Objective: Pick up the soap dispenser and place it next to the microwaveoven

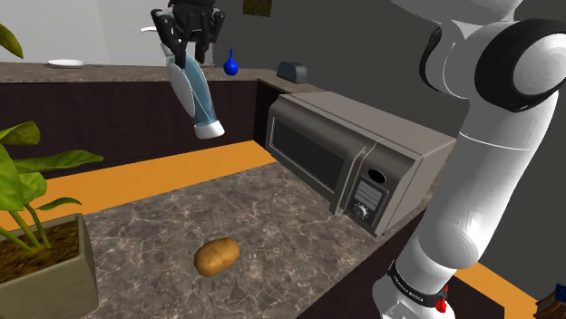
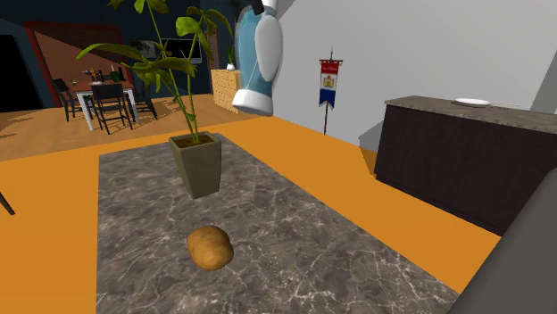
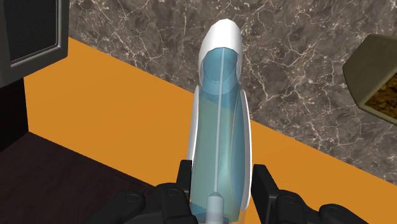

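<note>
Marble bench [image 1: 272,208] below. Black gripper [image 1: 187,43] squeezes the blue soap dispenser [image 1: 194,91], tipped, high over the bench's far edge. Best lower it slowly, stand it straight beside the microwave [image 1: 358,159], clear of the potato [image 1: 217,256].

A potato [image 1: 217,256] is lying on the marbled counter [image 1: 272,213], with a potted plant [image 2: 198,165] standing near it

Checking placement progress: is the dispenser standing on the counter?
No, the dispenser hangs in the air, clasped in the jaws, clear of the counter.
</note>
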